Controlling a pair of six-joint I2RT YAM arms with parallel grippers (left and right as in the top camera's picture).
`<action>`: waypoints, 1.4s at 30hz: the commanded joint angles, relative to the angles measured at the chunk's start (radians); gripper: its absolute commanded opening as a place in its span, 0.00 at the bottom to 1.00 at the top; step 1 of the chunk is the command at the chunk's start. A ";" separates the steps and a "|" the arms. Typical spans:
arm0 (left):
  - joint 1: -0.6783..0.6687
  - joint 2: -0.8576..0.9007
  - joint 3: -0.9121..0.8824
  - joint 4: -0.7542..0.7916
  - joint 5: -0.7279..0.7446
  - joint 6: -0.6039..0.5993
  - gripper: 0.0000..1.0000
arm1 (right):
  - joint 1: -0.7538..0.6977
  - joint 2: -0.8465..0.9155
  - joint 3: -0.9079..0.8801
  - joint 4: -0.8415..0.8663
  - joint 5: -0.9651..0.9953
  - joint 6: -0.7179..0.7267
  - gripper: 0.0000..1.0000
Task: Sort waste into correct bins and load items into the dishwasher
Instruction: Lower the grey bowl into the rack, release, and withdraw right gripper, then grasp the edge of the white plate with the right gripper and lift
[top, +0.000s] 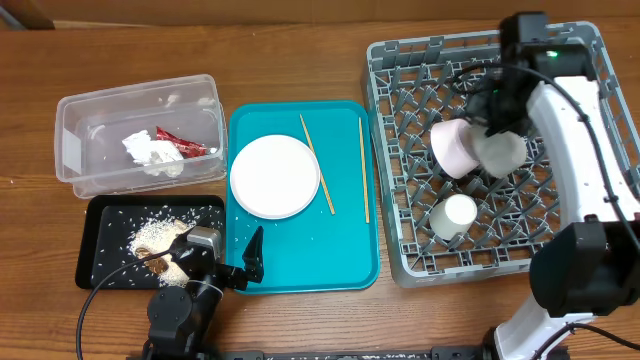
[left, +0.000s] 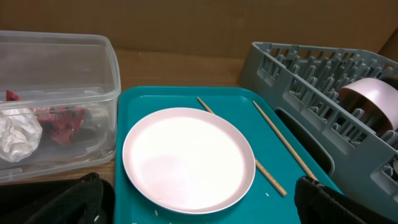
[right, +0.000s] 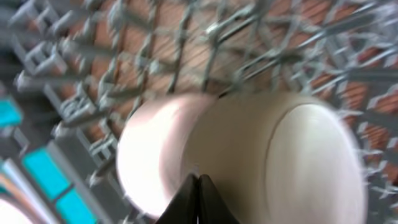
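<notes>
The pale plate (top: 274, 176) and two chopsticks (top: 317, 165) (top: 364, 170) lie on the teal tray (top: 300, 250). My left gripper (top: 215, 258) is open and empty at the tray's near left corner. In the left wrist view it (left: 199, 208) spans the plate's (left: 186, 158) near rim. The dish rack (top: 400, 110) holds the pink bowl (top: 452, 148), the white bowl (top: 503, 152) and the small cup (top: 457, 214). My right gripper (right: 199, 177) is shut just above where the pink bowl (right: 155, 155) and white bowl (right: 280, 162) meet; the view is blurred.
The clear tub (top: 80, 110) at the far left holds the napkin (top: 148, 152) and red wrapper (top: 180, 143). The black tray (top: 100, 260) in front of it holds rice and scraps (top: 155, 232). The right arm reaches over the rack.
</notes>
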 joint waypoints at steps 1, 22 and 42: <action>0.004 -0.011 -0.005 0.004 0.002 0.016 1.00 | 0.027 -0.051 0.009 0.000 -0.052 -0.032 0.04; 0.004 -0.011 -0.005 0.004 0.002 0.015 1.00 | 0.482 -0.150 -0.149 0.070 -0.089 0.012 0.27; 0.004 -0.011 -0.005 0.004 0.002 0.015 1.00 | 0.697 0.113 -0.376 0.537 -0.249 0.451 0.47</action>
